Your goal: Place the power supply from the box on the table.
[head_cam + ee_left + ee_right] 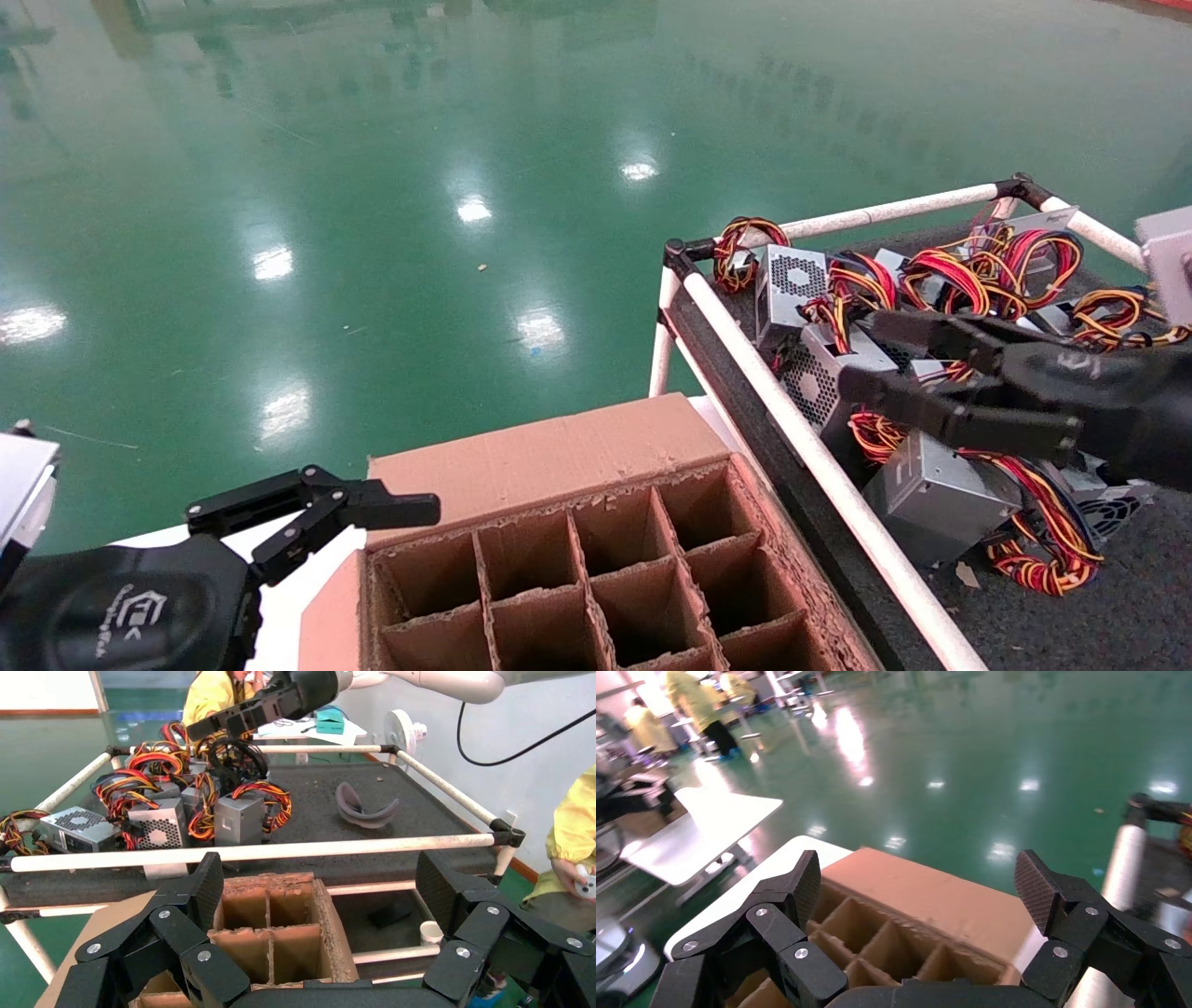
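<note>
here the black right gripper [861, 349] hangs wide open and empty over grey metal power supplies [939, 497] with red-yellow wire loops, lying on the dark felt table [1099, 606] at right. the brown cardboard divider box [605, 568] sits near-centre; the left gripper [410, 499] rests beside it, open, empty.

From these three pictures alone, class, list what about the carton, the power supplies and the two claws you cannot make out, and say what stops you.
- Box: the near cells run off the head view's bottom edge; the cell floors lie in shadow, so any contents are unknown.
- Power supplies: the right claw covers part of the pile in the head view; which unit was just set down is unclear.
- Table: the grey curved thing lying on it cannot be identified.
- Left claw: only the open fingers show; nothing is held.
</note>
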You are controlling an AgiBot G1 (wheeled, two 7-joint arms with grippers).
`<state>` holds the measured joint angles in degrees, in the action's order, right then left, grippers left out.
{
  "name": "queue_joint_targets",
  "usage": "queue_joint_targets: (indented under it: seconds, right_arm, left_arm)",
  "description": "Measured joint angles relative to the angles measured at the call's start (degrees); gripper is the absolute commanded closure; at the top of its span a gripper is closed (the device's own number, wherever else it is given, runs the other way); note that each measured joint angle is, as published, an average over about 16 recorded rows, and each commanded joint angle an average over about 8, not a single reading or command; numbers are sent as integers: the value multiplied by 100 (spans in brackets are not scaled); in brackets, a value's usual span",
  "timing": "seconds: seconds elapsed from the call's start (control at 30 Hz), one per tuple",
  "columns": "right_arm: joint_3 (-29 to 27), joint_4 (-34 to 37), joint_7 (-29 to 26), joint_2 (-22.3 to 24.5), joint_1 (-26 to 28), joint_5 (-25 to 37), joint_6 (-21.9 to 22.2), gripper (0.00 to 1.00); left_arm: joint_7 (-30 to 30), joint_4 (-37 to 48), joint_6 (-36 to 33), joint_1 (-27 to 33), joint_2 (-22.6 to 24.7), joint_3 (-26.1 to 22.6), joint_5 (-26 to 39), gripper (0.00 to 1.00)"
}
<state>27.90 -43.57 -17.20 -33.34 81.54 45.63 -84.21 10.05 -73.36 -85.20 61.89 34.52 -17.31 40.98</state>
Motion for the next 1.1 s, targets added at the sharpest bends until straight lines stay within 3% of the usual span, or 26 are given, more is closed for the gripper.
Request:
queue_joint_targets:
  seconds: [0.77, 1.1]
  right_arm:
    - [-1000, -2527, 543, -142, -1682, -318, -125, 0]
    - [-1236, -3115, 663, -177, -2075, -397, -158, 0]
  left_arm:
    - [-3, 0, 3, 1, -3, -6, -4, 0]
    - [-4, 1, 4, 1, -4, -7, -5, 0]
